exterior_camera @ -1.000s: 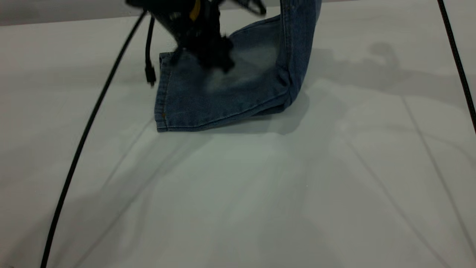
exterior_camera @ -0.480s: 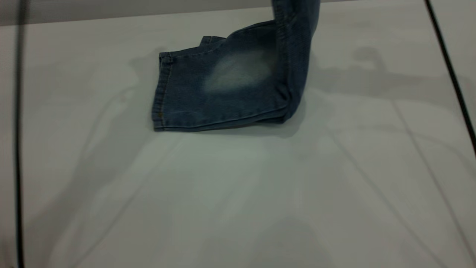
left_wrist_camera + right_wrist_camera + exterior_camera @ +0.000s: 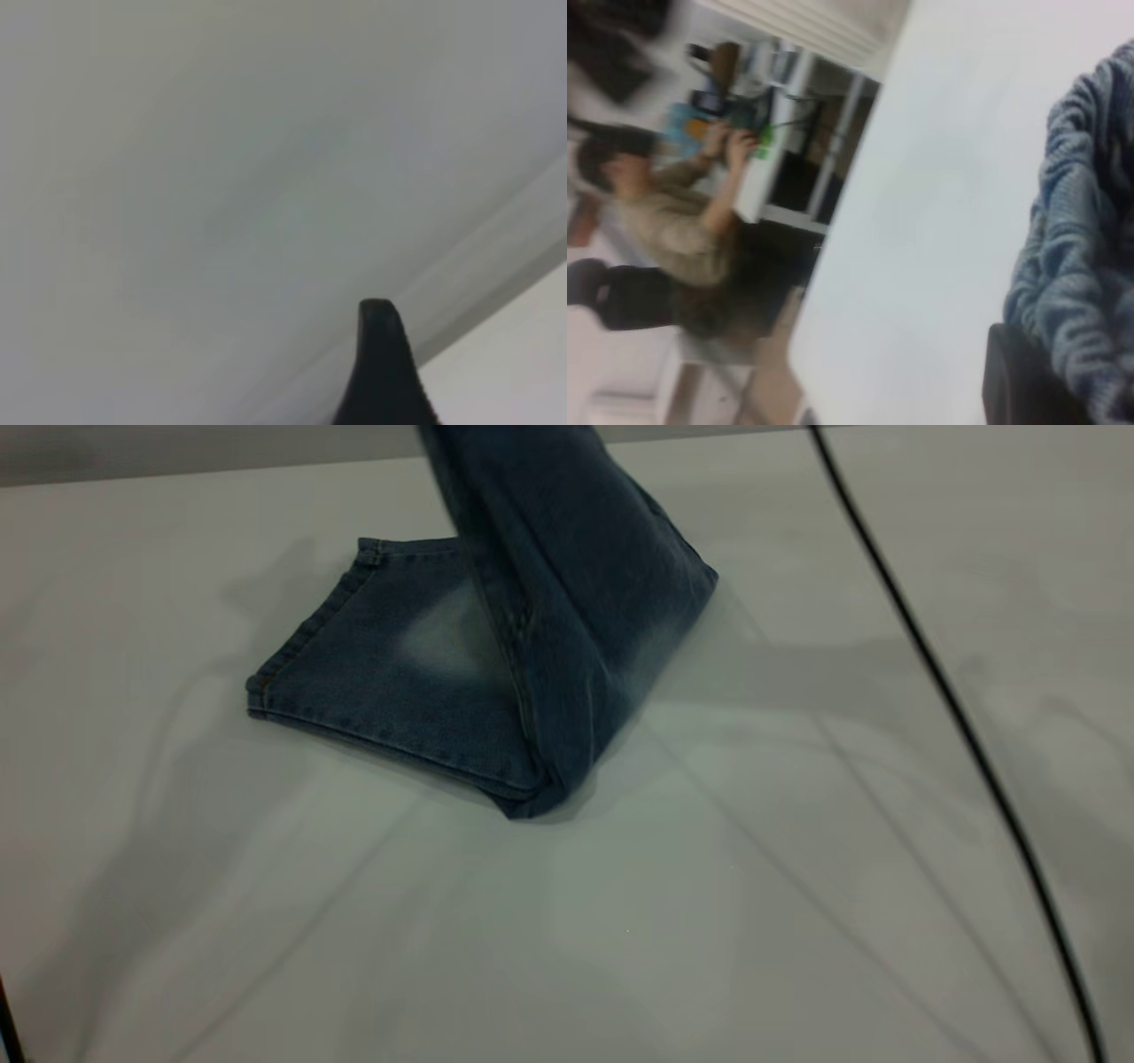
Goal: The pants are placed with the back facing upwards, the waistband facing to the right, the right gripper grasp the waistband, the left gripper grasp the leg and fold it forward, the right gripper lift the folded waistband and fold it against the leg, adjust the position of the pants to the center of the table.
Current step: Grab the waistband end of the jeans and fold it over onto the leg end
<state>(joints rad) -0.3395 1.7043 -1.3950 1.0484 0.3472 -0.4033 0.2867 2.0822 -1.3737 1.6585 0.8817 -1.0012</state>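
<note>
Since half a second ago I have swung the raised end of the small faded blue denim pants (image 3: pixel 416 664) leftward over the flat part, which has slid and turned on the wide pale grey table (image 3: pixel 797 886). My right gripper (image 3: pixel 1028 390) clenches the ruffled elastic waistband (image 3: pixel 1081 292), held above the exterior view's top edge. My left gripper (image 3: pixel 381 372) is off the cloth, facing bare surface; whether it is spread I cannot tell. I judge this the second fold: next I must lower the waistband flat onto the leg, then release. A person (image 3: pixel 664 230) sits beyond the table.
</note>
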